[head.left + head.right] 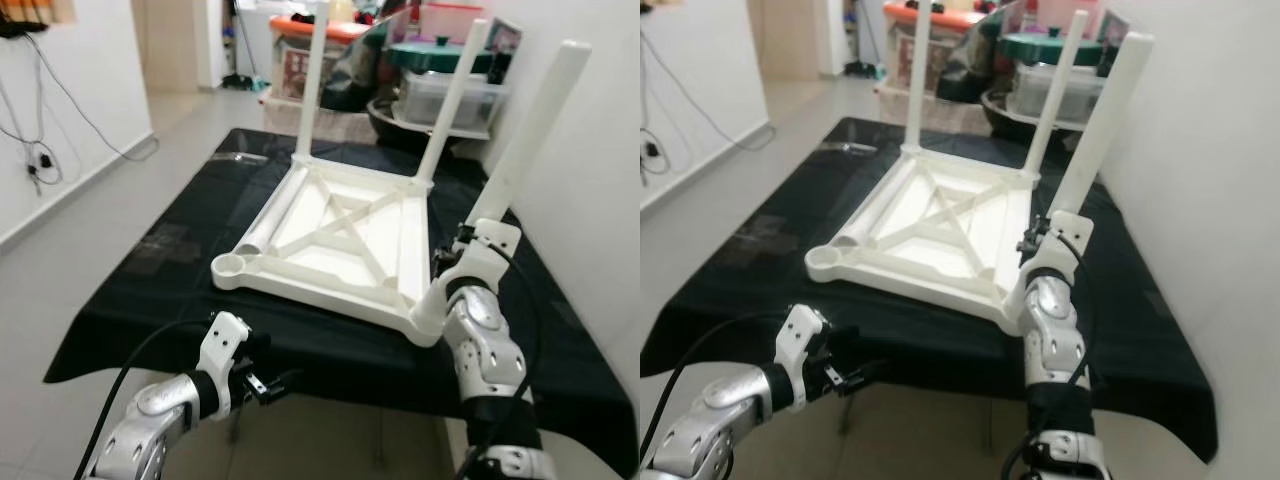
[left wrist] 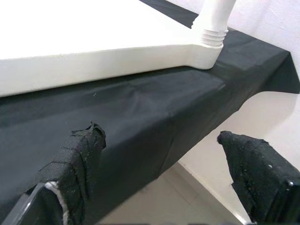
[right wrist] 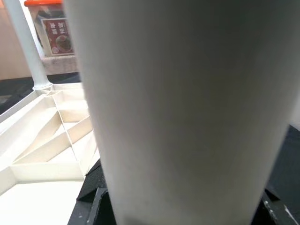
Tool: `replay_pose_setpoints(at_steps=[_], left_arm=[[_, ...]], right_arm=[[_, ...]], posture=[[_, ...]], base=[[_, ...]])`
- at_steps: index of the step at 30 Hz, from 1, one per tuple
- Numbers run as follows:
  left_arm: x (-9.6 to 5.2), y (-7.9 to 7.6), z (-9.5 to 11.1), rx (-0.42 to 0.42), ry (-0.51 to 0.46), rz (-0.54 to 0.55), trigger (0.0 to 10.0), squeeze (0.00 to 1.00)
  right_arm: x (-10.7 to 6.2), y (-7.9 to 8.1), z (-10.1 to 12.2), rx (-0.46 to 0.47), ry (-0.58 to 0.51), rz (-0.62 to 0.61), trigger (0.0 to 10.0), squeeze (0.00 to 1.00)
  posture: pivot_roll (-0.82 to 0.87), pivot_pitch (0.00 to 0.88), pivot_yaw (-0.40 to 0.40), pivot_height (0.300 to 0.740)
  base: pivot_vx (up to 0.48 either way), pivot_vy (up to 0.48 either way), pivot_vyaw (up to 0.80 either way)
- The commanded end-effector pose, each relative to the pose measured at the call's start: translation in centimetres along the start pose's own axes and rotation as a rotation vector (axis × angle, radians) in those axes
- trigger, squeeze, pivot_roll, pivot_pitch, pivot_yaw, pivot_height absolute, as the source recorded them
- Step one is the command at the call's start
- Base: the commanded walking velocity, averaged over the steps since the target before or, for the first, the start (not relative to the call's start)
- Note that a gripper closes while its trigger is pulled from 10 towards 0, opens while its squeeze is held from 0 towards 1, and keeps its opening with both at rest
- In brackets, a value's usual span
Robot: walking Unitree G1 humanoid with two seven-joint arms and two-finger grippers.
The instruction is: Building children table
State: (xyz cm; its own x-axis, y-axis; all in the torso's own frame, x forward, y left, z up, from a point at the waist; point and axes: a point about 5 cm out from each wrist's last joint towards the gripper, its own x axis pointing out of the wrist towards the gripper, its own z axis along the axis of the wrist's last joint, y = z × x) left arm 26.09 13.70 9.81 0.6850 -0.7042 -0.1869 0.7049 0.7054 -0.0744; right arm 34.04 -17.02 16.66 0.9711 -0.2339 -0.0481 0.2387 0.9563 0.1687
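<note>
Black cloth is covering the worktop (image 1: 150, 300), where your white tabletop (image 1: 340, 235) is lying upside down. Two far legs (image 1: 452, 95) are standing in their sockets. Your right end effector (image 1: 462, 262) is gripping a third leg (image 1: 530, 135), which is leaning at the near right corner, threads showing, so probably not fully seated. The near left socket (image 1: 232, 266) is sitting empty. Your left end effector (image 2: 164, 178) is hanging wide, holding nothing, at the worktop's front edge. By my judgement, you are past halfway: one leg to seat, one to fit.

Upturned white tabletop (image 1: 340, 235), 3 legs (image 1: 535, 130)
</note>
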Motion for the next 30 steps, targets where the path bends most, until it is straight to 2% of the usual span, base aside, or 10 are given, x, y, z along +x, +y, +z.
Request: replay_pose_setpoints(at_steps=[1,5,6,11,22,23,24,27,28,30], left_arm=[[0.2,0.0,-0.2,0.006,0.016,-0.008,10.0,0.0],[0.2,0.3,0.0,0.01,0.011,-0.001,10.0,0.0],[0.2,0.3,0.0,0.008,0.01,0.0,10.0,0.0],[0.3,-0.2,-0.2,0.0,0.005,-0.005,10.0,0.0],[0.2,0.1,-0.2,0.006,0.006,0.009,10.0,0.0],[0.2,0.2,-0.1,0.008,0.005,0.016,10.0,0.0],[0.1,0.2,-0.1,0.007,0.005,0.019,10.0,0.0],[0.1,0.1,-0.2,0.005,0.004,0.021,10.0,0.0],[0.0,0.0,-0.2,0.002,0.004,0.019,10.0,0.0],[-0.1,-0.2,-0.3,0.0,0.004,0.018,10.0,0.0]], right_arm=[[-0.8,1.2,-2.3,0.032,0.11,0.085,10.0,1.0],[-0.1,1.2,0.0,0.052,0.026,0.173,10.0,1.0],[0.3,1.3,1.1,0.065,-0.009,0.263,10.0,0.0],[0.3,1.2,3.7,0.072,-0.099,0.577,10.0,0.0],[-1.5,2.7,2.0,0.041,-0.006,1.036,10.0,0.0],[-1.9,3.3,0.9,0.022,0.025,1.079,7.9,0.0],[-2.3,3.7,-0.1,-0.007,0.054,1.109,4.4,0.0],[-2.5,3.9,-0.9,-0.027,0.076,1.143,4.4,0.0],[-2.2,3.7,-1.5,-0.067,0.103,1.104,0.0,0.0],[-1.9,3.4,-2.0,-0.102,0.124,1.069,0.0,0.0]], posture=[[0.07,0.0,-0.093,0.74],[0.07,0.0,-0.093,0.74],[0.06,0.0,-0.095,0.74],[0.06,0.0,-0.104,0.74],[0.09,0.0,-0.12,0.74],[0.1,0.0,-0.124,0.74],[0.1,0.0,-0.124,0.74],[0.1,0.0,-0.125,0.74],[0.1,0.0,-0.125,0.74],[0.1,0.0,-0.125,0.74]], base=[[0.0,0.0,0.0],[0.0,0.0,0.0],[0.0,0.0,0.0],[0.0,0.0,0.0],[0.0,0.0,0.0],[0.0,0.0,0.0],[0.0,0.0,0.0],[0.0,0.0,0.0],[0.0,0.0,0.0],[0.0,0.0,0.0]])
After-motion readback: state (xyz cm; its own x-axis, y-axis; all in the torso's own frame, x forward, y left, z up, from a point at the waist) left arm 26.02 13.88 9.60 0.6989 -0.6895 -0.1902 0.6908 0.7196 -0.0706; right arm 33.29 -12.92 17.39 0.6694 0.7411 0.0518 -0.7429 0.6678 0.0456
